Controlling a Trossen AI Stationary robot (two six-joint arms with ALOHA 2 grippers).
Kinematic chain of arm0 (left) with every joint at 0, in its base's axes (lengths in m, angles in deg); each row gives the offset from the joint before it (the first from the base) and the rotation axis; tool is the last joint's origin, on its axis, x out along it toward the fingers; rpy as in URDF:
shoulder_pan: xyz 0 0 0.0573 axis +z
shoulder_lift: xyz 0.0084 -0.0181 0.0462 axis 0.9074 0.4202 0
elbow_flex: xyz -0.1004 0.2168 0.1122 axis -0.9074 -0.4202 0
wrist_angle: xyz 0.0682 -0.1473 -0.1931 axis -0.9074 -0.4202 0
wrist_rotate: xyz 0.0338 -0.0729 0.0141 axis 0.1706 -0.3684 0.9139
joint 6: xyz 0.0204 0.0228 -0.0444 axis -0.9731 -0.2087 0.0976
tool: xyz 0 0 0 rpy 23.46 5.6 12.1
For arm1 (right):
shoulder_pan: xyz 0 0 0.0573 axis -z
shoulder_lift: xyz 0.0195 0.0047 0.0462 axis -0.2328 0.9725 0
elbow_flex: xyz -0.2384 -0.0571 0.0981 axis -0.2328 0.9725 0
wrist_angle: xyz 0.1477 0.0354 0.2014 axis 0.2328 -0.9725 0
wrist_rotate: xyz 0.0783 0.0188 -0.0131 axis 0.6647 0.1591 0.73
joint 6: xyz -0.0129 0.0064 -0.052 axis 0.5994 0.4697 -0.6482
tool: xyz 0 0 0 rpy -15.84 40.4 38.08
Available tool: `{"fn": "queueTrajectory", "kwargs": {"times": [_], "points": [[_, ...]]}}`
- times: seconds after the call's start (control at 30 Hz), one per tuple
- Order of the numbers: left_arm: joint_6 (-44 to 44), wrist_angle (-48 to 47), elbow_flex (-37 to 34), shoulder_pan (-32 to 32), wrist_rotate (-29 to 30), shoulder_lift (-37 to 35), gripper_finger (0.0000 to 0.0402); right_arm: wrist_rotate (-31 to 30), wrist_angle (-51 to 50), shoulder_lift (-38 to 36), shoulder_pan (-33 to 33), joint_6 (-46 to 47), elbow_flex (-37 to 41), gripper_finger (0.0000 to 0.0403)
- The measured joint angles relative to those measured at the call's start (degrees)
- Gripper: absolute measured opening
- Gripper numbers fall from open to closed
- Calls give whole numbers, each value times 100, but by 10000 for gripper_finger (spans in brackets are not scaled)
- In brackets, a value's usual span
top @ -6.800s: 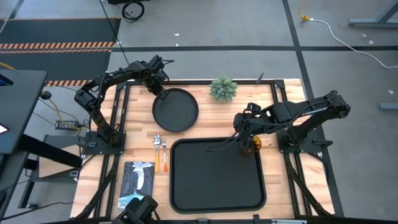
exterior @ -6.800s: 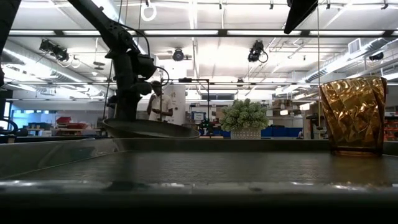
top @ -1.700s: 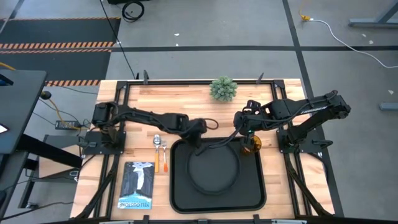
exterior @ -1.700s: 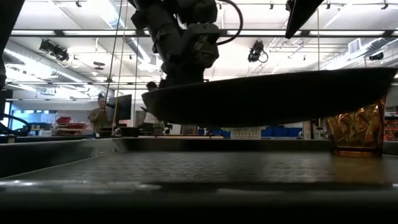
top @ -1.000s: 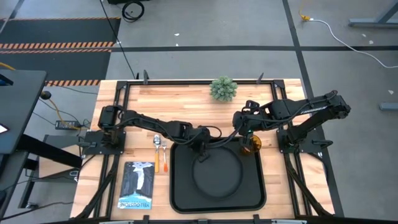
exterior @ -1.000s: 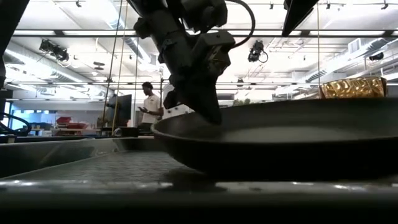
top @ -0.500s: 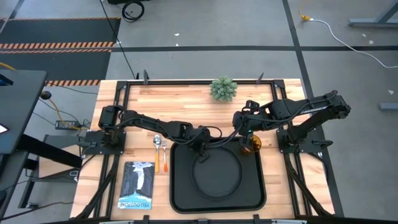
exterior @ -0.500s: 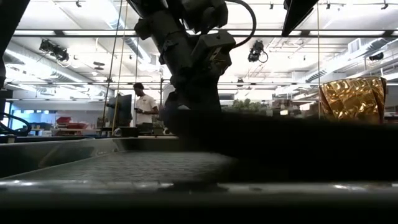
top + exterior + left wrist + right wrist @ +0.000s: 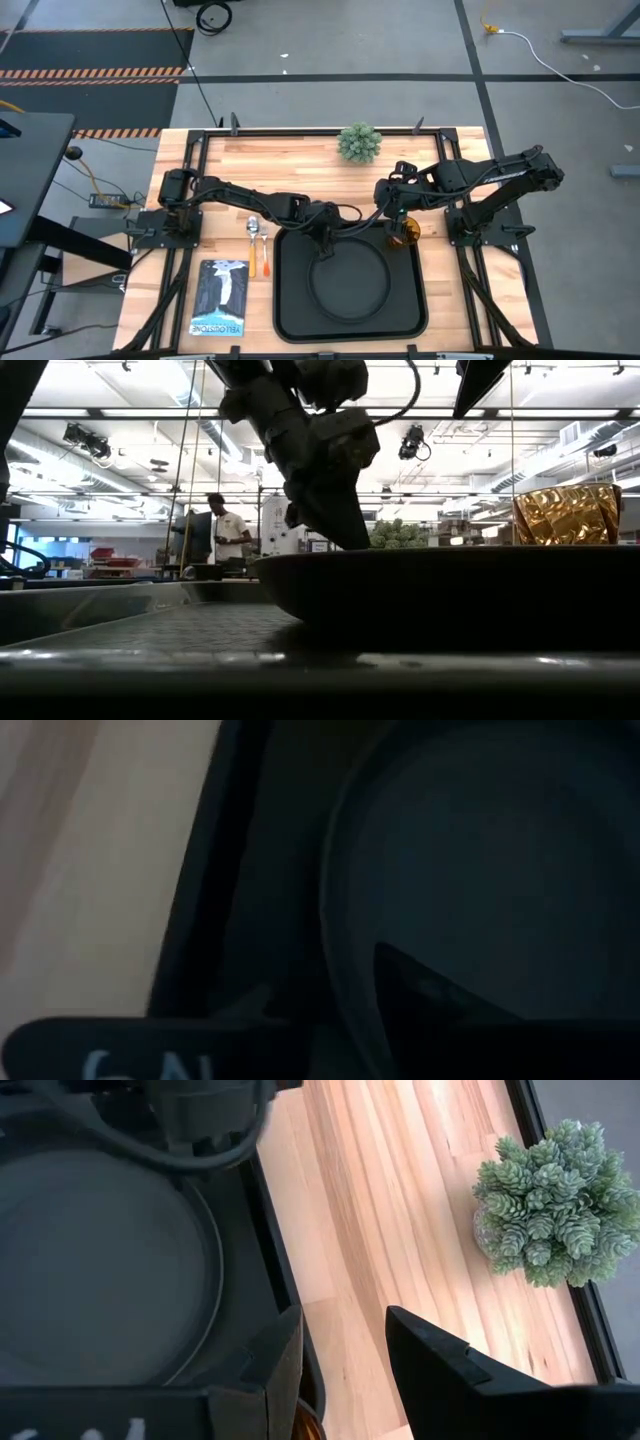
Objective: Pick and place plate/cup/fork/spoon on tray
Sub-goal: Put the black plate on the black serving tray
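The round black plate (image 9: 348,283) lies level inside the black tray (image 9: 290,320). It also fills the lower right of the low view (image 9: 450,585). My left gripper (image 9: 322,240) is open at the plate's far-left rim, one finger inside the rim and one outside. The amber cup (image 9: 406,233) stands at the tray's far right corner. My right gripper (image 9: 393,215) hovers open just above the cup and holds nothing. The spoon (image 9: 252,240) and the fork (image 9: 265,250) lie side by side on the wooden table, left of the tray. My left gripper comes down slanting from the table's left. One finger (image 9: 420,990) is inside the plate's rim (image 9: 345,920) and the other is outside it. I cannot tell whether either finger touches the rim. The plate rests on the tray.
A small green potted plant (image 9: 359,142) stands at the table's far edge. A dark booklet (image 9: 220,295) lies near the front left. A person (image 9: 222,525) stands in the room beyond the table. Bare wood lies between the tray and the plant.
The plate was tipped, with its far rim raised in my left gripper. It has now settled level on the tray floor. My left gripper has stayed at the plate's far-left rim.
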Motion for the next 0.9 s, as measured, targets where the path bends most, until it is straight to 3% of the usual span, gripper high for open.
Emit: {"fn": "queueTrajectory", "kwargs": {"times": [0.3, 0.43, 0.9], "points": [[-1754, -1043, 132, -562, 1145, -573, 107, 17, 28, 0, 0, -1, -2, 153], [-2435, -1826, 117, -938, 1238, -803, 107, 22, 68, 2, -1, -3, -1, 153], [-1109, -2002, 78, -1227, 774, -284, 85, 74, 172, 4, 0, 22, -2, 153]]}}
